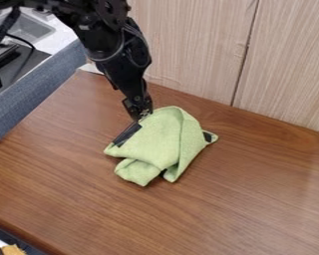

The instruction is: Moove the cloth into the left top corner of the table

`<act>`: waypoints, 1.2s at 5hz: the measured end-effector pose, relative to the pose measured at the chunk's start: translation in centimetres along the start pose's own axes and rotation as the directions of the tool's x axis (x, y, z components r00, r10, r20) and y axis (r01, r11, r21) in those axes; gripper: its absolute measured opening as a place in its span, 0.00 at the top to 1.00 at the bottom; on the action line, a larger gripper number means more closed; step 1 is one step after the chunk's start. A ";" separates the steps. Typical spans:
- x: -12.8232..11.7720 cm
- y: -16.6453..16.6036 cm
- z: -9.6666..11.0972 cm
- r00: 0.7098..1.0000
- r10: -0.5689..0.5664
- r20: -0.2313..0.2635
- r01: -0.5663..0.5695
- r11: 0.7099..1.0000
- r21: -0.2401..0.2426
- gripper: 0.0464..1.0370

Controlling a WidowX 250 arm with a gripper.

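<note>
Green cloth [159, 142] (just one), on one table [262, 184], one claw [141, 114] at its edge, opening and grip unclear

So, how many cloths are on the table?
1: the green cloth, bunched up near the middle of the table, in front of the wood panels. Its folds could hide another.

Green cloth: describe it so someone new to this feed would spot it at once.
Find the brown wooden table below the pale wood-grain panels. Near its middle, right by the low end of the black pincer, lies the crumpled cloth, its lower edge folded into uneven points. Its light green sets it apart from the brown wood and black arm.
</note>
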State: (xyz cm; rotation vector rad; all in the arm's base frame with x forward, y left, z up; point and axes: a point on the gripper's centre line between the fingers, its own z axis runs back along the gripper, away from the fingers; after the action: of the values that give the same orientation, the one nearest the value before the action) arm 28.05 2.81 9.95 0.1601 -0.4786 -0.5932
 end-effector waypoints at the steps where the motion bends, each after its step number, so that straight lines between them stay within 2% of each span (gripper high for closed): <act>1: -0.3 -0.2 -0.5 1.000 0.004 -0.018 -0.005 1.000 -0.014 0.04; 2: -0.5 -0.6 -1.1 0.999 0.001 -0.047 -0.002 1.000 -0.021 0.04; 3: 0.2 -0.5 -2.8 0.998 0.007 -0.057 -0.010 0.999 -0.043 0.04; 4: 0.8 -0.8 -6.5 0.994 -0.001 -0.108 -0.013 0.991 -0.133 0.04; 6: 0.9 -2.3 -10.1 0.988 -0.040 -0.147 0.008 0.977 -0.213 0.04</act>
State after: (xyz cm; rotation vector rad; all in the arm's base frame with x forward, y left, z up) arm 32.39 0.47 0.81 0.0074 -0.2647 -0.6467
